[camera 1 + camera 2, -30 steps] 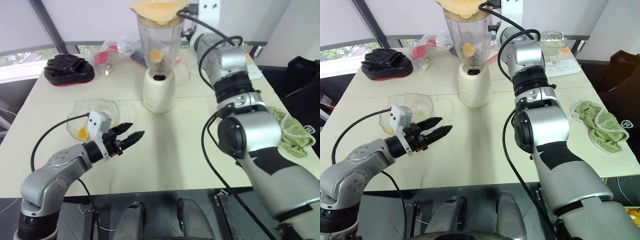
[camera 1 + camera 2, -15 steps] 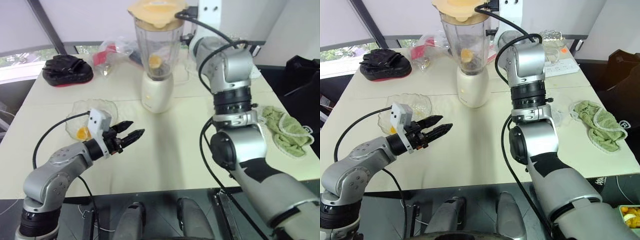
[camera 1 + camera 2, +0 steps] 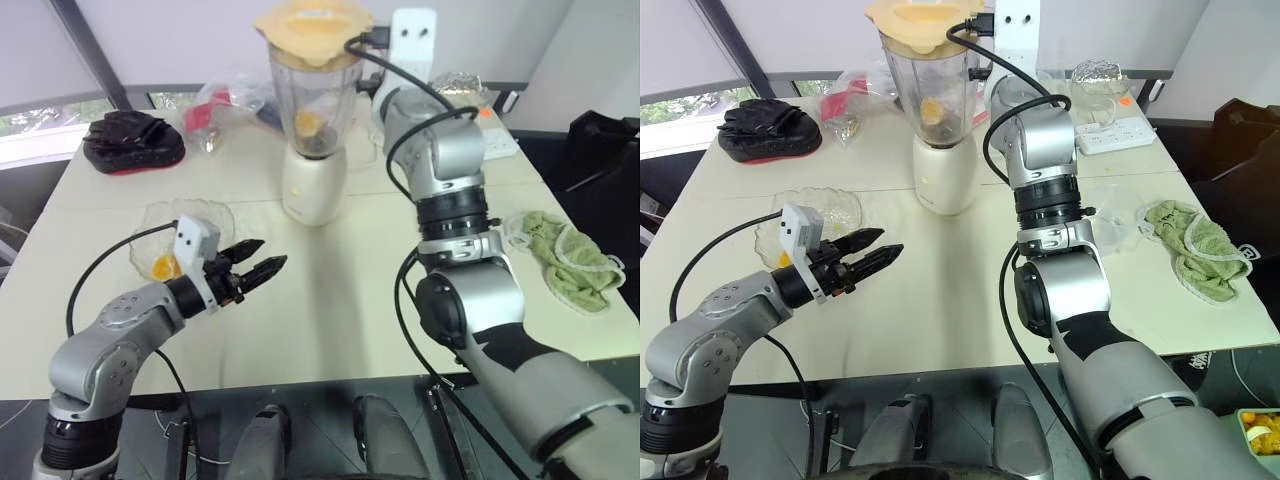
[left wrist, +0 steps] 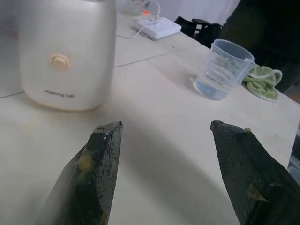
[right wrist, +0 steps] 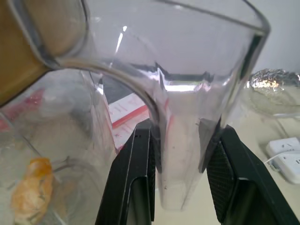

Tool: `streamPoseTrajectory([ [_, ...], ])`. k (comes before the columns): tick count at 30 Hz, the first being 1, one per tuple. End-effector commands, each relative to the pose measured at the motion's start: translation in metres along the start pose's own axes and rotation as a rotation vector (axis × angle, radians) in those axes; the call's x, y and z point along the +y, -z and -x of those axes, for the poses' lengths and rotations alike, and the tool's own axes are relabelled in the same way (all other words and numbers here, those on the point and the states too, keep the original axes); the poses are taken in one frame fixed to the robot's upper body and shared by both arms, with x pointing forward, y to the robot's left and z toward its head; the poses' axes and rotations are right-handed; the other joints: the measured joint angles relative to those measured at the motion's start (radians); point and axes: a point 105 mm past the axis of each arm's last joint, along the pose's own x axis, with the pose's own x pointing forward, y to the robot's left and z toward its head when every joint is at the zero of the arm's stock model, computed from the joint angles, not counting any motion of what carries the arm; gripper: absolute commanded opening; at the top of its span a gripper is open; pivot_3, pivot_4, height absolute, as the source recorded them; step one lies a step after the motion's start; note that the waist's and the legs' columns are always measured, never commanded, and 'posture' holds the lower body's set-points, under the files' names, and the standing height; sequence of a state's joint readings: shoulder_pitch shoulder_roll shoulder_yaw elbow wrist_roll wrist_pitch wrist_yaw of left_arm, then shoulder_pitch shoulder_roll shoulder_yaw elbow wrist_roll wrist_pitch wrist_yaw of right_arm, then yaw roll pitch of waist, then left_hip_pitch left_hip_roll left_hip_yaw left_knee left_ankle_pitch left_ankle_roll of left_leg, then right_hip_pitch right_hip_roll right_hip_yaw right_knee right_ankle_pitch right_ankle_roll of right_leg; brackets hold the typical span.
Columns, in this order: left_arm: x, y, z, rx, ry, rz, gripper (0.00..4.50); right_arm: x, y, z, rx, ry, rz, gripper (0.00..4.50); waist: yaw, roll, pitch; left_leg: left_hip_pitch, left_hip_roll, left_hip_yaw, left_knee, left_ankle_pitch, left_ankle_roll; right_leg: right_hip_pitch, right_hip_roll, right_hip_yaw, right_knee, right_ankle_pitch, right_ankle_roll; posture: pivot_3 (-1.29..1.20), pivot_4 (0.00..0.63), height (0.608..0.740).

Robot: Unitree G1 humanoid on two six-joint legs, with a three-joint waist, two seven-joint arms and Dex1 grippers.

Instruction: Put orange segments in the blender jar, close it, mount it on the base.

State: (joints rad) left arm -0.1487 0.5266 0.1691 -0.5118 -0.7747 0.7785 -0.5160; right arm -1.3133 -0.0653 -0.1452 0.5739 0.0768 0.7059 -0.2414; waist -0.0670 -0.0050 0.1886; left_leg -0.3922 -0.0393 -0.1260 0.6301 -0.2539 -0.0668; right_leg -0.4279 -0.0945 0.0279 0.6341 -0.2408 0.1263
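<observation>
Right wrist view: the right gripper (image 5: 179, 134) is shown clamped on the handle (image 5: 180, 180) of the lidded blender jar (image 3: 312, 100), already stood on the base (image 3: 316, 190) with an orange segment (image 3: 309, 122) inside; only release is judged left, the left gripper (image 3: 270, 253) being held spread, empty

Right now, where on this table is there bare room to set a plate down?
Widest bare patch: the table's front middle, between the left gripper and right arm, before the blender base. A smaller strip lies between black gloves and glass bowl. Crowded: plastic bags at the back; clear cup, green cloth, power strip on the right.
</observation>
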Motion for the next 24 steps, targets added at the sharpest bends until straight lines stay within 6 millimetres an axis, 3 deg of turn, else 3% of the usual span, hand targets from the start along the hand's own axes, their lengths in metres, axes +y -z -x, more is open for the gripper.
streamPoseTrajectory([
  [1, -0.005, -0.009, -0.002, -0.026, 0.015, -0.024, 3.10, -0.004, -0.028, 0.002, -0.100, 0.021, 0.013, 0.89, 0.001, 0.000, 0.000, 0.000, 0.000, 0.000, 0.000, 0.000, 0.000, 0.000, 0.000, 0.000, 0.000, 0.000, 0.000, 0.00, 0.150, 0.740],
  [16, -0.010, -0.016, -0.006, -0.023, 0.016, -0.023, 3.10, 0.005, -0.005, 0.006, -0.023, -0.004, 0.021, 0.89, 0.000, 0.000, 0.000, 0.000, 0.000, 0.000, 0.000, 0.000, 0.000, 0.000, 0.000, 0.000, 0.000, 0.000, 0.000, 0.00, 0.150, 0.740],
  [22, -0.008, -0.015, -0.007, -0.018, 0.021, -0.026, 3.10, 0.003, -0.002, 0.007, -0.022, -0.010, 0.010, 4.01, -0.001, 0.000, 0.000, 0.000, 0.000, 0.000, 0.000, 0.000, 0.000, 0.000, 0.000, 0.000, 0.000, 0.000, 0.000, 0.00, 0.150, 0.740],
  [24, -0.008, -0.015, -0.007, -0.016, 0.023, -0.028, 3.10, 0.001, 0.000, 0.007, -0.016, -0.004, 0.012, 4.44, -0.003, 0.000, 0.000, 0.000, 0.000, 0.000, 0.000, 0.000, 0.000, 0.000, 0.000, 0.000, 0.000, 0.000, 0.000, 0.00, 0.150, 0.740],
])
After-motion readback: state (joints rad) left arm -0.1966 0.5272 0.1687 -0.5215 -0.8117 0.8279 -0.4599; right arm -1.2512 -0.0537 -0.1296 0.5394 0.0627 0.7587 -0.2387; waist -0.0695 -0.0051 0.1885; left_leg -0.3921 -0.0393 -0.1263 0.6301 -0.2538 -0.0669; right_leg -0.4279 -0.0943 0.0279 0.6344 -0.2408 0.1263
